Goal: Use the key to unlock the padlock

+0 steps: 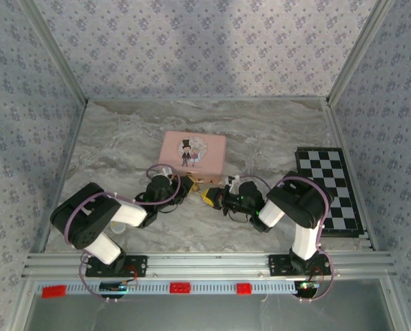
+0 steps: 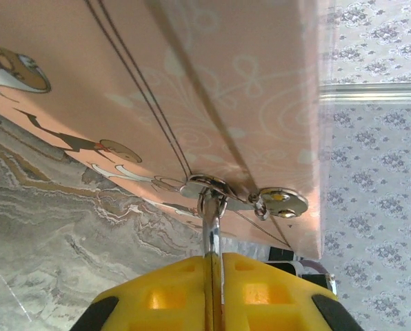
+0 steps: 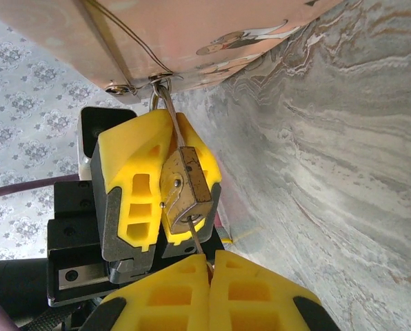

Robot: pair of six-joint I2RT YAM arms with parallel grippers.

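Counting left to right: you've got two arms, one pink tin (image 1: 193, 153), one padlock (image 3: 186, 183), one key (image 3: 195, 238), and one checkerboard (image 1: 329, 189) off on the right. There are also three red blocks (image 1: 180, 287) along the near rail (image 1: 205, 261).

Your left hand (image 2: 214, 265) is clenched on the padlock's brass body, with the yellow fingers (image 3: 133, 176) pressed together around it. The shackle is looped through the tin's little metal clasp (image 2: 207, 185), so the padlock hangs off the tin's near side, about mid-surface, right between your two hands. Your right hand (image 3: 209, 265) is pinched shut on the key. The thin shaft runs from the seam of the fingers up into the bottom of the brass body.

The surface (image 1: 123, 148) is a grey marble-look sheet. It's boxed in by floral wallpaper walls (image 1: 205, 41) on the left, far and right, with metal frame posts at the corners.

On edges, the checkerboard lies tight along the right side, just beside the frame. The tin sits well apart from every wall. There's bare marble in a wide strip on its far side and a big patch out to the left. The tight spot is just near of the tin, where both hands meet nearly tip to tip.
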